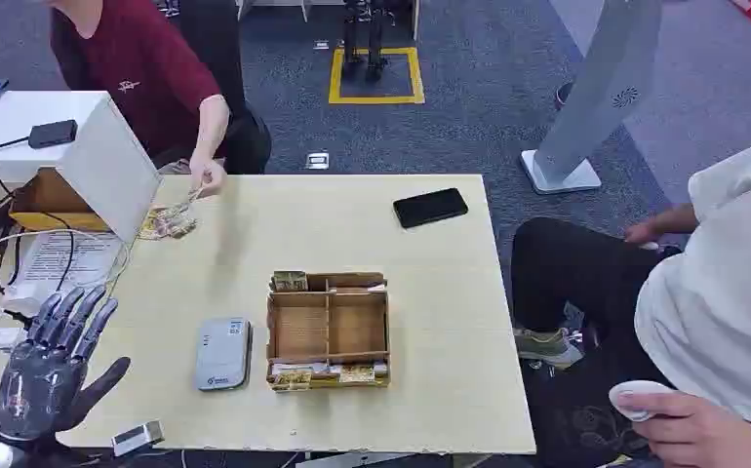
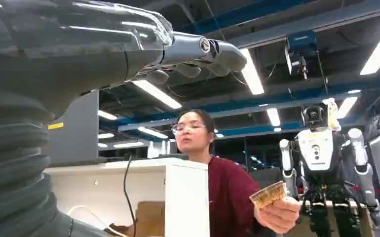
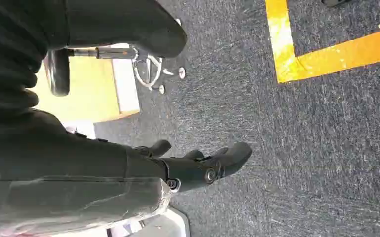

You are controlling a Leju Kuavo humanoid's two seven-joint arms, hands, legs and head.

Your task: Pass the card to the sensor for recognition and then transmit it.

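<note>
My left hand point(image 1: 50, 366) is raised at the table's near left corner, fingers spread and empty; its fingers point(image 2: 198, 52) point right in the left wrist view. A person in a dark red shirt holds a gold-patterned card point(image 2: 268, 193) over the far left of the table, card point(image 1: 184, 203) just above a small pile of cards point(image 1: 165, 226). The grey sensor point(image 1: 222, 353) lies flat to the right of my left hand. Beside it stands a wooden card box point(image 1: 329, 330) with cards in its front slot. My right hand point(image 3: 198, 165) hangs over the carpet, loosely bent, holding nothing.
A white box point(image 1: 79, 156) with cables stands at the far left. A black phone point(image 1: 430, 207) lies at the far right of the table point(image 1: 450, 292). A seated person in white at the right holds a white device point(image 1: 640, 395). Another robot point(image 2: 321, 153) stands behind.
</note>
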